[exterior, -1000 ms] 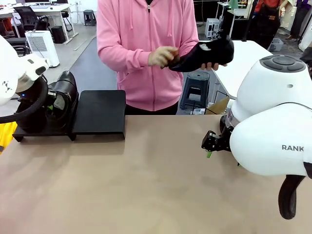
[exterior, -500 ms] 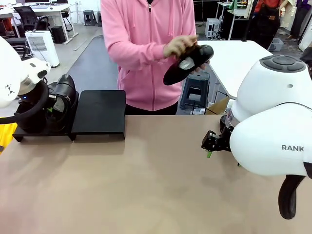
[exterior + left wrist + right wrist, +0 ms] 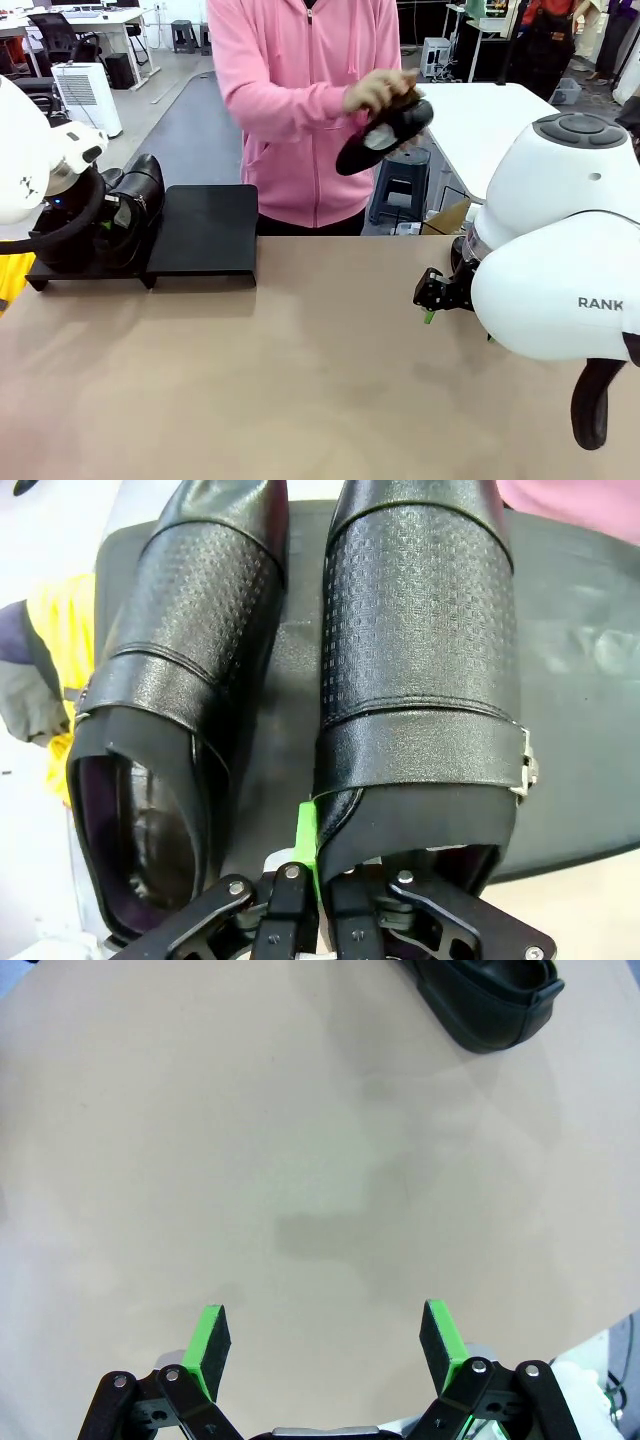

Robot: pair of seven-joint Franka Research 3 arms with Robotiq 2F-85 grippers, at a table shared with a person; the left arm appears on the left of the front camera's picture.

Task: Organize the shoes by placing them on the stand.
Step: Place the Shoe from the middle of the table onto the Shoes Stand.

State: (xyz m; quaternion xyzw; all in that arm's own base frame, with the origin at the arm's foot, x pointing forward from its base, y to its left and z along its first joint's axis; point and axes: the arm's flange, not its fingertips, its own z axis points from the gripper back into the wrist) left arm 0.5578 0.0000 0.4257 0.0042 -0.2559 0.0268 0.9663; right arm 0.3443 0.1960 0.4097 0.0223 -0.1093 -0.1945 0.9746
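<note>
Two glossy black shoes lie side by side on the left platform of the stand [image 3: 590, 730]. My left gripper [image 3: 320, 875] is shut on the heel collar of one shoe [image 3: 420, 650], its green pad against the collar's outer side. The second shoe [image 3: 170, 680] lies free beside it. In the front view that held shoe [image 3: 138, 200] sits on the stand's left platform [image 3: 85, 278] under my left gripper [image 3: 103, 224]. The person holds a third shoe [image 3: 385, 128] in both hands above the far edge. My right gripper [image 3: 325, 1335] hangs open over bare table, with another shoe [image 3: 485, 1000] lying beyond it.
The stand's right platform [image 3: 205, 232] is bare. The tan table [image 3: 300, 380] stretches open between the arms. My right arm's white body [image 3: 560, 270] fills the right side of the front view. A white table [image 3: 490, 120] stands behind the person.
The person has swung the shoe in their hands leftward and tipped its toe down. The shoe in my left gripper has shifted slightly on the stand. My right arm is still.
</note>
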